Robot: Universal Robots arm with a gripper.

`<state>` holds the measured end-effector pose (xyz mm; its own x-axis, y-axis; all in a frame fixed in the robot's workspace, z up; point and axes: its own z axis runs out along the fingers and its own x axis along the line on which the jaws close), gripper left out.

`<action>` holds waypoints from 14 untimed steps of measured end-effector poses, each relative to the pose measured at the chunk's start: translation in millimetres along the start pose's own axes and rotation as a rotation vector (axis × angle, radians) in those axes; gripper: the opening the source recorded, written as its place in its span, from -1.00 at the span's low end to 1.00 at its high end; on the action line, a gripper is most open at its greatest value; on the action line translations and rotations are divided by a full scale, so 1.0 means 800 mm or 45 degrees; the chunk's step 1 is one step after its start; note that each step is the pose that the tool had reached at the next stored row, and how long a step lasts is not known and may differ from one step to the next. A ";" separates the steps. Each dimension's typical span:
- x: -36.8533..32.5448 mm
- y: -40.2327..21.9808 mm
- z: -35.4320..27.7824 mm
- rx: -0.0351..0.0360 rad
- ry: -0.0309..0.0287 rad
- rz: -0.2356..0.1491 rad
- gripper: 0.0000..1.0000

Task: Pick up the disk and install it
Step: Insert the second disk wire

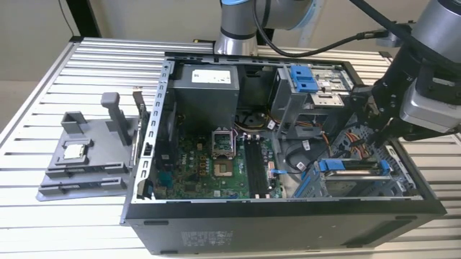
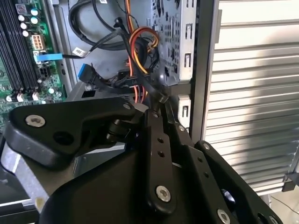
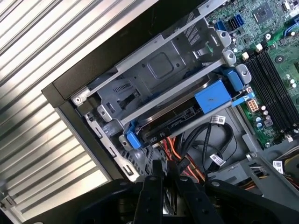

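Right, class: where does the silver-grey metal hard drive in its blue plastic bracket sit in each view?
Exterior view: silver-grey metal hard drive in the drive bay, towards the exterior view's right.
First wrist view: hard drive inside the metal cage.
Shared landmark, all three views: green motherboard.

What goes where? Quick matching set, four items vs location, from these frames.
Items:
1. disk
2. gripper
3. power supply
4. grey fixture

Places:
A. on the slatted table outside the case, at the exterior view's left
B. in the blue-bracketed drive cage at the case's near corner, at the exterior view's right
C. above the orange cables beside the drive cage
D. at the far end of the case, next to the arm's base

Pairs: 1-B, 2-C, 3-D, 4-A
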<state>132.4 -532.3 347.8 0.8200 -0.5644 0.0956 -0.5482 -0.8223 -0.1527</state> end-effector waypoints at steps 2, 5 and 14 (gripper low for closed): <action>-0.0011 0.0007 -0.0001 -0.0011 0.0019 0.012 -1.00; -0.0050 0.0033 -0.0011 -0.0027 0.0044 0.027 -1.00; -0.0077 0.0058 -0.0016 -0.0045 0.0078 0.054 -1.00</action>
<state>124.5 -532.7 347.8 0.7952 -0.5989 0.0952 -0.5827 -0.7981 -0.1533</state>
